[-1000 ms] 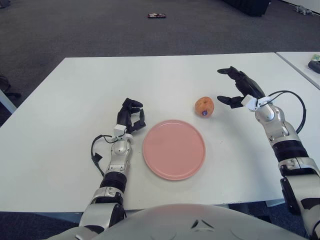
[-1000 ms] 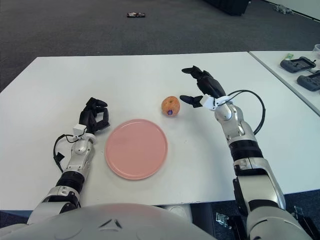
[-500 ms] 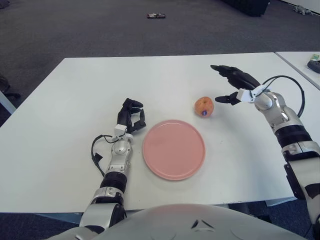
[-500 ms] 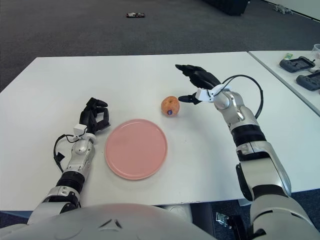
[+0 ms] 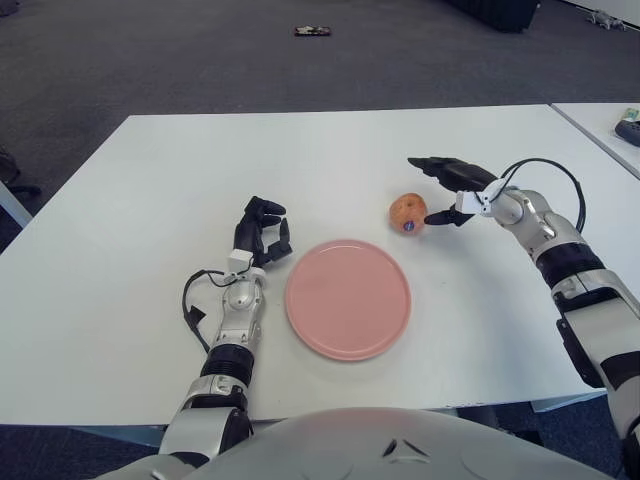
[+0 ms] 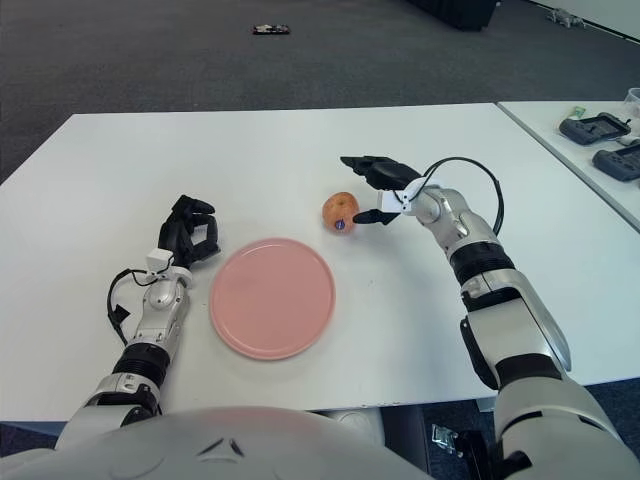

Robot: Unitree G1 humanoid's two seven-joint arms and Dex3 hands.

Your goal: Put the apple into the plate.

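An orange-red apple (image 5: 408, 213) with a small dark sticker sits on the white table (image 5: 150, 200), just beyond the right rim of the pink plate (image 5: 348, 298). The plate holds nothing. My right hand (image 5: 446, 190) is right beside the apple on its right, fingers spread open, one finger above it and the thumb tip close to its side, holding nothing. My left hand (image 5: 260, 232) rests on the table left of the plate with its fingers curled and holding nothing.
A second table (image 6: 600, 135) at the far right holds dark devices. A small dark object (image 5: 313, 31) lies on the grey carpet beyond the table.
My right hand has moved left and lowered toward the apple, from well clear of it to right beside it. The apple, plate and left hand have not moved.
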